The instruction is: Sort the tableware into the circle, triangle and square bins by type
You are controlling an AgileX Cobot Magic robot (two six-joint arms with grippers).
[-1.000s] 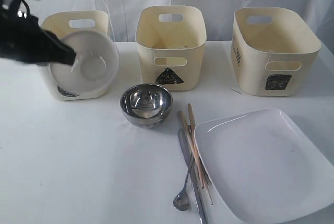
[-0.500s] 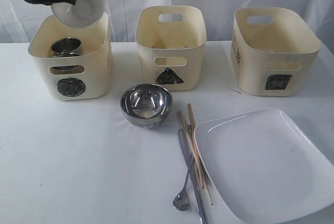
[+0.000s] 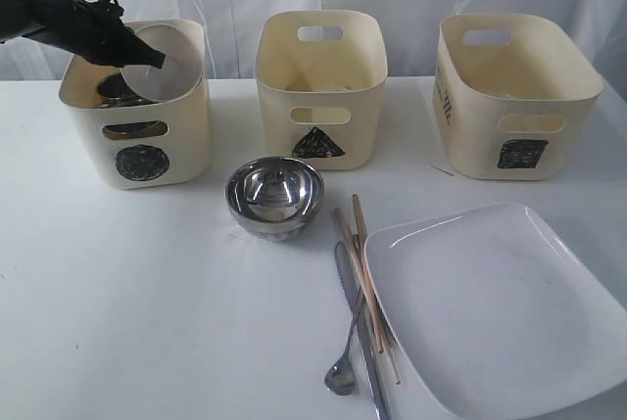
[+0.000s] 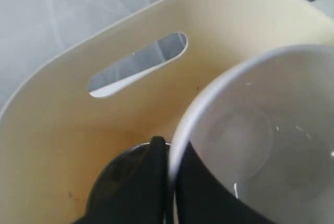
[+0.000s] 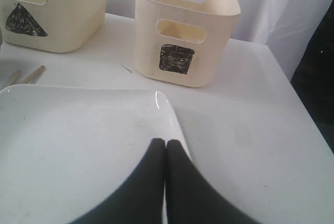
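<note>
Exterior camera looks down across the table (image 3: 118,322). Left wrist camera sits close over the circle bin (image 4: 62,130); right wrist camera overlooks the plate (image 5: 78,130), which the exterior camera also sees.

No words or numbers to read, only black drawn shapes on bin fronts.
- Triangle sign (image 3: 317,144) on triangle bin (image 3: 320,58).
- Circle sign (image 3: 141,162) on circle bin (image 3: 186,126), left of triangle bin.
- Square sign (image 3: 521,154) on square bin (image 3: 563,136), right of triangle bin.
- Dark scribble (image 3: 443,102) on square bin side facing triangle bin, too blurry to read.
</note>
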